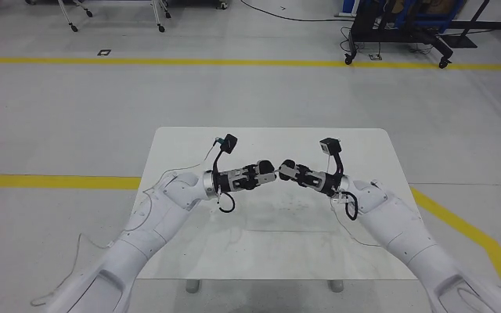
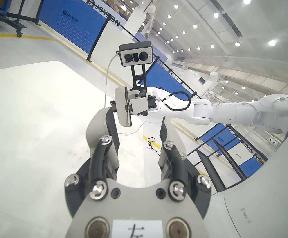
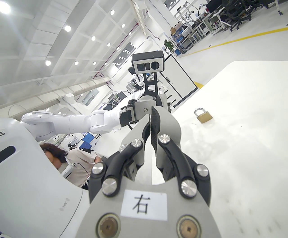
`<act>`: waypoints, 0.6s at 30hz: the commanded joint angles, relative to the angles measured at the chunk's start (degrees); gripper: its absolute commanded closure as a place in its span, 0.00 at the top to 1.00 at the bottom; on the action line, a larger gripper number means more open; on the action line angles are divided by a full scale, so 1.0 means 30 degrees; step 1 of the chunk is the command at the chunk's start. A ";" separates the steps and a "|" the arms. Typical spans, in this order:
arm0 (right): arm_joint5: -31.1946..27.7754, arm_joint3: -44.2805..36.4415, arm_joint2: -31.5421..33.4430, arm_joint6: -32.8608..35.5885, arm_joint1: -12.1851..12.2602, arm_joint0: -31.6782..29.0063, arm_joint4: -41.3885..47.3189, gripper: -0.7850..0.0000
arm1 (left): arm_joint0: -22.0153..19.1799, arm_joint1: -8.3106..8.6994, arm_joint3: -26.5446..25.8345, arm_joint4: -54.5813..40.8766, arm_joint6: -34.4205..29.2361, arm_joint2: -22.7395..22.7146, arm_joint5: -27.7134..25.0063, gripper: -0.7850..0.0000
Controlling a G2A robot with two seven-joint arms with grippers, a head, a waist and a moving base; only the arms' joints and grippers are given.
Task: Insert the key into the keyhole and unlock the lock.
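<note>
Left gripper jaws wide apart, empty. Right gripper jaws shut on thin silvery metal key, blade along the pad seam. Brass padlock lies flat on white tabletop beside them, shackle end farther off.

White label with one black character, on the base of the left gripper. Matching white label, also one black character, on the base of the right gripper. Dark lettering with a small logo on the blue wall panels beyond the table, and again on more blue panels farther along. Top view: yellow floor line across the upper frame, small square floor mark upper left, too small to read.
</note>
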 commanded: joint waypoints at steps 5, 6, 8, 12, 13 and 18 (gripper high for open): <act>0.0000 0.0185 0.0105 0.0321 -0.0203 0.0059 0.0037 0.00 | -0.0148 -0.0290 0.0463 -0.0303 -0.0270 -0.0073 0.0000 0.42; 0.0000 0.0193 0.0143 0.0379 -0.0228 0.0047 0.0054 0.00 | -0.0158 -0.0324 0.0520 -0.0313 -0.0332 -0.0109 0.0000 0.38; 0.0000 0.0206 0.0247 0.0481 -0.0268 0.0018 0.0078 0.00 | -0.0167 -0.0388 0.0608 -0.0290 -0.0422 -0.0188 0.0000 0.28; 0.0000 0.0210 0.0503 0.0644 -0.0331 -0.0085 0.0112 0.00 | -0.0132 -0.0506 0.0706 -0.0196 -0.0577 -0.0328 0.0000 0.09; 0.0000 0.0209 0.0567 0.0674 -0.0346 -0.0114 0.0112 0.00 | -0.0127 -0.0534 0.0736 -0.0134 -0.0614 -0.0356 0.0000 0.02; 0.0000 0.0208 0.0833 0.0890 -0.0425 -0.0230 0.0085 0.00 | -0.0110 -0.0662 0.0838 0.0122 -0.0703 -0.0525 0.0000 0.00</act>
